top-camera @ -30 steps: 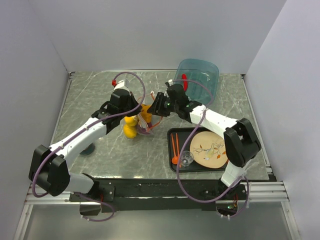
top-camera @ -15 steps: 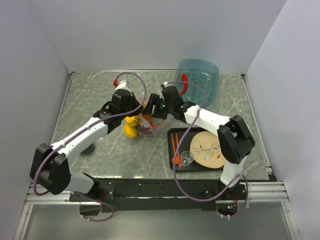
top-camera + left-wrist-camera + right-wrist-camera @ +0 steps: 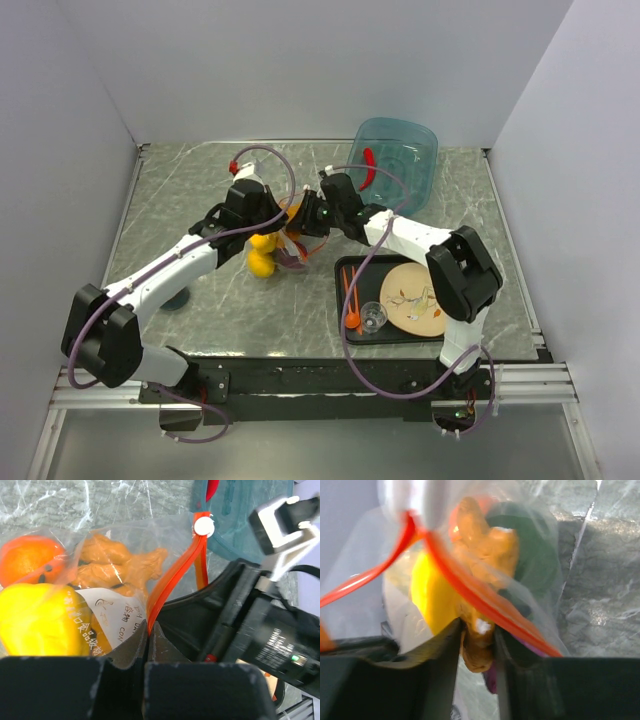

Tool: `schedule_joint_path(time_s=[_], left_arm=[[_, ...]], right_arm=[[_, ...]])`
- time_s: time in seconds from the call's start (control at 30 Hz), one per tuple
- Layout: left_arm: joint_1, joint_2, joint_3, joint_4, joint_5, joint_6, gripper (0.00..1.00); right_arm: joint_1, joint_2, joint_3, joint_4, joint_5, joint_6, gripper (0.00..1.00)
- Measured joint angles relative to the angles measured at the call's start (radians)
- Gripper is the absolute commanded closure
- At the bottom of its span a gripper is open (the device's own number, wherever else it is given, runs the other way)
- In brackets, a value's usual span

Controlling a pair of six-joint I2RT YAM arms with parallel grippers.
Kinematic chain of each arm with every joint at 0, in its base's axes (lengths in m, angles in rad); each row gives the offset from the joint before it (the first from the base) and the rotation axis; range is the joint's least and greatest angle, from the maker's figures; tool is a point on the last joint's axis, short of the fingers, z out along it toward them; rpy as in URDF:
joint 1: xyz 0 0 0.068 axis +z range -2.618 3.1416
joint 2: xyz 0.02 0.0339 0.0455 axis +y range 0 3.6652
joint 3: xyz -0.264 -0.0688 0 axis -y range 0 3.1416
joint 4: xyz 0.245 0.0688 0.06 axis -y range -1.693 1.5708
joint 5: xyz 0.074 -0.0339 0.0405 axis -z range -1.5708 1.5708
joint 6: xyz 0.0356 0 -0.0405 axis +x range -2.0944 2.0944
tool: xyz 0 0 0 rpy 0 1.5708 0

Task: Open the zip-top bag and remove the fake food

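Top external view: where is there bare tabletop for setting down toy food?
Free: the grey marbled tabletop far left, between wall and left arm; also the near strip between that arm and the black tray. Crowded: the centre around the clear plastic zip-top bag, and far right by the translucent blue tub.

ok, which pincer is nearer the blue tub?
Right. The right pincer is on the zip-top bag's tub-facing side; left pincer pinches the zip strip from the bag's other side, farther from the blue tub.
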State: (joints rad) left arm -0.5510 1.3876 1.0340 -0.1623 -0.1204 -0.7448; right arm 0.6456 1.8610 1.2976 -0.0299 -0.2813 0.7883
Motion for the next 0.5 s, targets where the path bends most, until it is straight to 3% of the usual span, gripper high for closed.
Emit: schedule_joint_path(time_s=[0.13,0.5], left_arm=[[-0.002,0.005,0.0,0.0,0.002,0.0,0.99],[-0.003,0.031,0.018,-0.009,-0.007,-0.004,0.99]], right_arm=[[0.0,-0.032,0.0,-0.012,0.003,-0.013,0.85],[0.018,-0.069,0.011,-0.082,0.034,-0.096,0.96]])
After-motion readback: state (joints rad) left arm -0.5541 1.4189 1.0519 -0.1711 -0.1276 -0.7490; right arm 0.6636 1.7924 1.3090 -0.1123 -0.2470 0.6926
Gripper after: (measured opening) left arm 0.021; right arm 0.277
